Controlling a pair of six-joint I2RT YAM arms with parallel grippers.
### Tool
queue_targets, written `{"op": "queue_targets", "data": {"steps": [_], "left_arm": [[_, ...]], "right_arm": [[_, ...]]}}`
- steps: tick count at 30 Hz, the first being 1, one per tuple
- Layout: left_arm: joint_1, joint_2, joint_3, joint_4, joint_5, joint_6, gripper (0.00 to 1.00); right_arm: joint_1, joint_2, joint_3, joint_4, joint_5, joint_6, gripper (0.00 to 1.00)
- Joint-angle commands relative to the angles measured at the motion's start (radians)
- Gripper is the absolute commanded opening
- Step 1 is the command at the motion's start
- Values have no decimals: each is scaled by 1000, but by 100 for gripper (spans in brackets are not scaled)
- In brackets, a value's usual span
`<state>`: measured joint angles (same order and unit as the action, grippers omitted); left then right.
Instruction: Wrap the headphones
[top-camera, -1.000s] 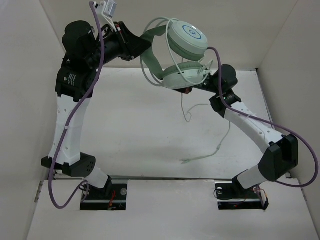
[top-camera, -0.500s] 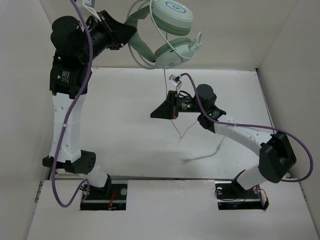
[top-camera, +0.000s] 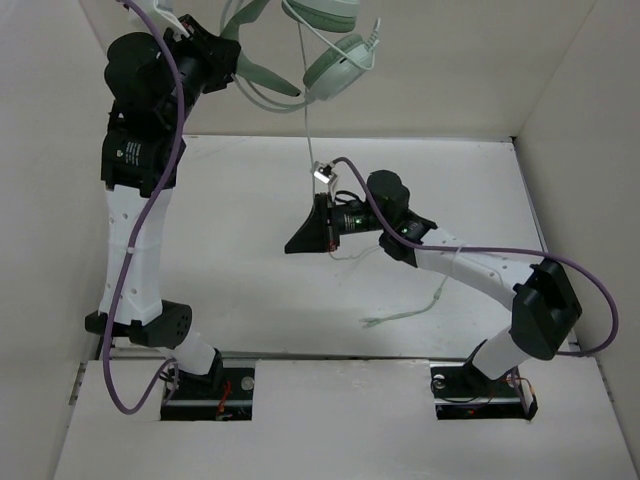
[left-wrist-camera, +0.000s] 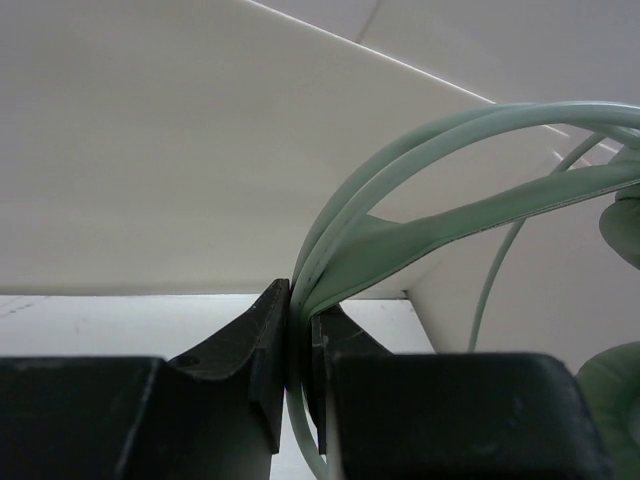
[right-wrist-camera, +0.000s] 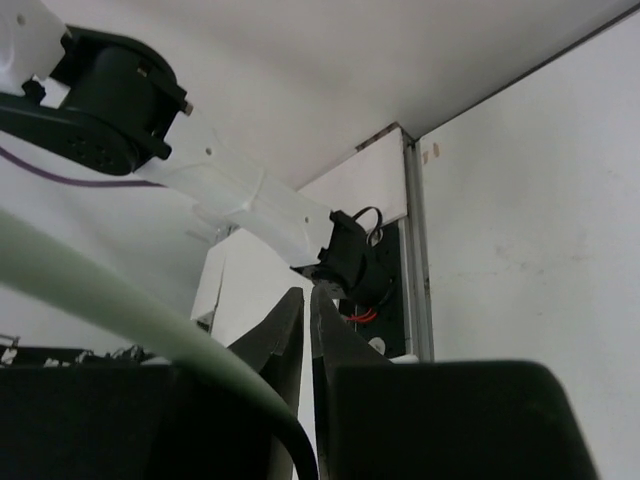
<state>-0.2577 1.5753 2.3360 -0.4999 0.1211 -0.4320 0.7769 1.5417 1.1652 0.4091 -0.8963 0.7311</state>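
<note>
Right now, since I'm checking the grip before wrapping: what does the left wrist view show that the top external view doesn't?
Left wrist only: the left gripper pinching the headband between its jaws. Top external only: the cable hanging to the right gripper, its end on the table. Both: the mint headphones at the left gripper.

Flat, matte white surface (top-camera: 250, 270), closed in by pale walls (top-camera: 45, 220) on the left, back and right. Toward the near right, lying directly on it, the loose tail of the headphone cable (top-camera: 405, 314), gently curved, free end pointing left. At the near edge, bolted side by side, left arm base (top-camera: 208, 388) and right arm base (top-camera: 480, 390).
</note>
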Motion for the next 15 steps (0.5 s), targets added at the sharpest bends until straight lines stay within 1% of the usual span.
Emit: {"op": "queue_targets", "data": {"steps": [1, 4, 8, 13, 15], "left_arm": [[-11, -28, 5, 86, -175, 24, 0], [-21, -29, -20, 96, -291, 94, 0], [-45, -32, -67, 139, -432, 200, 0], [-106, -64, -217, 306, -610, 455, 0], [-126, -84, -298, 374, -649, 544, 0]], "right_arm": [[32, 3, 80, -38, -59, -64, 12], [51, -3, 111, -102, -72, -113, 8], [74, -3, 162, -248, -73, -229, 6], [80, -22, 258, -456, -47, -390, 5], [80, -32, 300, -557, -11, -478, 5]]}}
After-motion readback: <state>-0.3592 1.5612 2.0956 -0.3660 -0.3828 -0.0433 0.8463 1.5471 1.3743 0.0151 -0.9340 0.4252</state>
